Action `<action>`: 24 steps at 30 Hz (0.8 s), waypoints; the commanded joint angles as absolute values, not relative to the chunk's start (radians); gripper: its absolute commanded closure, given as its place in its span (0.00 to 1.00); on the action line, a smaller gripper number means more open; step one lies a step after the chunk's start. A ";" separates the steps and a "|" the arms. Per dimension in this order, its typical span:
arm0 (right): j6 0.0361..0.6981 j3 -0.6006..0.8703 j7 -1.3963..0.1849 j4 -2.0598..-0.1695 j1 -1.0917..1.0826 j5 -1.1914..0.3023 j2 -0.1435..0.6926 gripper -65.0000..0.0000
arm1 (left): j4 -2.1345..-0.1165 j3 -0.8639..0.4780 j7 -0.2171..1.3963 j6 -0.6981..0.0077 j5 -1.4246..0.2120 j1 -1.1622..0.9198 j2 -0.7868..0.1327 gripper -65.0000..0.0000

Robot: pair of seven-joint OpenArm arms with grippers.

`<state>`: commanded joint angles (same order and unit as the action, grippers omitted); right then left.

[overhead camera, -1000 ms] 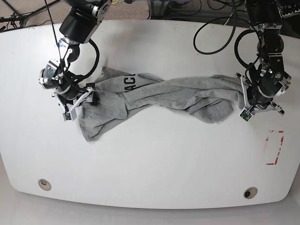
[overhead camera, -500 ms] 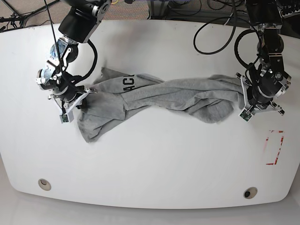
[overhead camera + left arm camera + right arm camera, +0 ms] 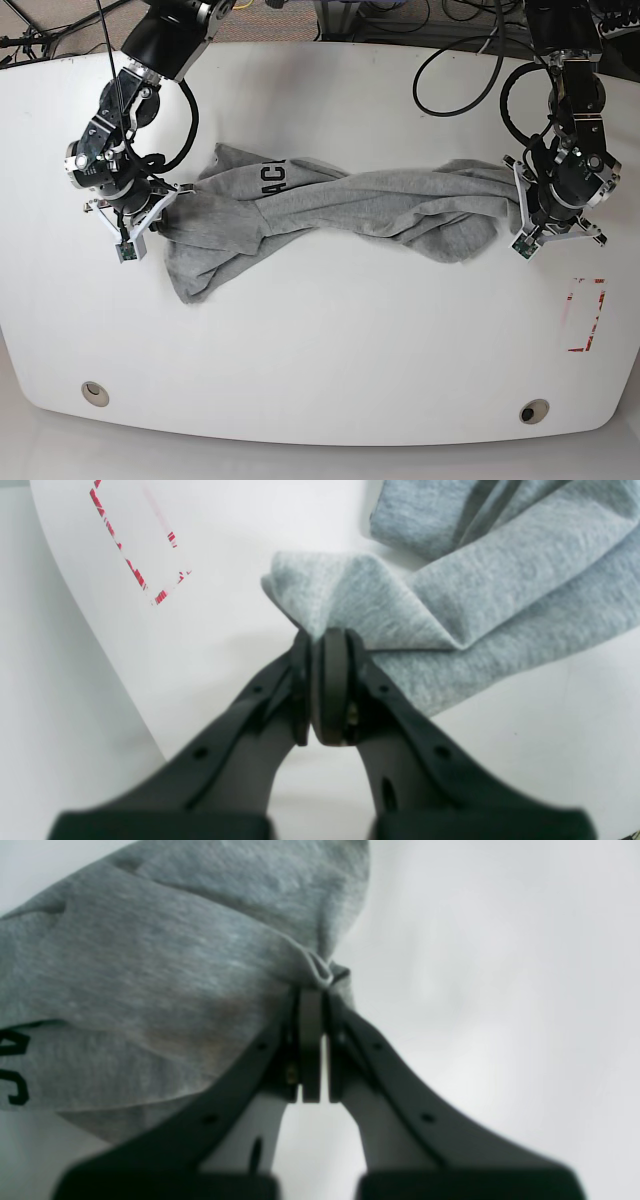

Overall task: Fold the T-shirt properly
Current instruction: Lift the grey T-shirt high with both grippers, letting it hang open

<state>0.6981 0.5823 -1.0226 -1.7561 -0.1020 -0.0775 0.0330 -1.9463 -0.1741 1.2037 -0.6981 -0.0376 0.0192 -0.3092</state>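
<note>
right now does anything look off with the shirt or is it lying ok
The T-shirt is twisted into a bunched rope between the right gripper and left gripper, both pinching its ends. Only partial black lettering shows, so it is far from flat.

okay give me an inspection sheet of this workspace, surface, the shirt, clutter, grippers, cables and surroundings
Surface: white table, with a red-marked rectangle near one edge and two round inserts along the front.
Job's things: grey T-shirt lies twisted and bunched across the middle, black lettering partly showing; not folded.
Clutter: nothing seen.
Grippers: left gripper shut on a shirt corner; right gripper shut on the other end's bunched fabric.
Cables: black cables loop over the table's far edge near the left arm.
Surroundings: floor, stand legs and more wiring beyond the far edge.
</note>
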 joint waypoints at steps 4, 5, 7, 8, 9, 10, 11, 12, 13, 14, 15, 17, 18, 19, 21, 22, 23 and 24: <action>0.698 0.582 -1.033 -1.833 -0.097 -0.077 0.031 1.00 | -1.946 -0.174 1.204 -0.698 -0.038 0.021 -0.309 1.00; 0.698 0.582 -1.041 -1.848 -0.097 -0.077 0.031 1.00 | -1.946 -0.174 1.204 -0.698 -0.038 0.021 -0.309 1.00; 0.698 0.582 -1.061 -1.873 -0.099 -0.077 0.033 1.00 | -1.946 -0.174 1.204 -0.698 -0.038 0.022 -0.309 1.00; 0.698 0.582 -1.066 -1.879 -0.101 -0.077 0.033 1.00 | -1.946 -0.174 1.204 -0.698 -0.038 0.022 -0.309 1.00; 0.698 0.582 -1.075 -1.893 -0.102 -0.077 0.033 1.00 | -1.946 -0.174 1.204 -0.698 -0.038 0.030 -0.308 1.00; 0.698 0.582 -1.078 -1.899 -0.105 -0.077 0.035 1.00 | -1.946 -0.174 1.204 -0.698 -0.038 0.039 -0.308 1.00; 0.698 0.582 -1.079 -1.906 -0.113 -0.077 0.035 1.00 | -1.946 -0.174 1.204 -0.698 -0.038 0.051 -0.306 1.00; 0.698 0.582 -1.081 -1.908 -0.117 -0.077 0.035 1.00 | -1.946 -0.174 1.204 -0.698 -0.038 0.058 -0.306 1.00; 0.698 0.582 -1.081 -1.908 -0.119 -0.077 0.035 1.00 | -1.946 -0.174 1.204 -0.698 -0.038 0.064 -0.303 1.00; 0.698 0.582 -1.082 -1.906 -0.122 -0.077 0.038 1.00 | -1.946 -0.174 1.204 -0.698 -0.038 0.070 -0.294 1.00; 0.698 0.582 -1.082 -1.905 -0.122 -0.077 0.044 1.00 | -1.946 -0.174 1.204 -0.698 -0.038 0.073 -0.283 1.00; 0.698 0.582 -1.082 -1.903 -0.122 -0.081 0.047 1.00 | -1.946 -0.174 1.204 -0.698 -0.038 0.077 -0.271 1.00; 0.698 0.582 -1.084 -1.905 -0.120 -0.085 0.045 1.00 | -1.946 -0.174 1.204 -0.698 -0.038 0.079 -0.268 1.00; 0.698 0.581 -1.084 -1.910 -0.119 -0.085 0.044 1.00 | -1.946 -0.174 1.204 -0.698 -0.038 0.079 -0.266 1.00; 0.698 0.573 -1.084 -1.910 -0.119 -0.085 0.042 1.00 | -1.946 -0.173 1.204 -0.698 -0.038 0.081 -0.266 1.00; 0.698 0.565 -1.084 -1.911 -0.119 -0.085 0.044 1.00 | -1.946 -0.174 1.204 -0.698 -0.038 0.090 -0.265 1.00; 0.698 0.561 -1.084 -1.913 -0.120 -0.085 0.044 1.00 | -1.946 -0.176 1.204 -0.698 -0.038 0.099 -0.265 1.00; 0.698 0.558 -1.084 -1.922 -0.122 -0.087 0.047 1.00 | -1.946 -0.177 1.204 -0.698 -0.038 0.113 -0.265 1.00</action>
<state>0.6981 0.5577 -1.0840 -1.9218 -0.1220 -0.0867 0.0468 -1.9463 -0.1772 1.2037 -0.6981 -0.0376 0.1128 -0.2647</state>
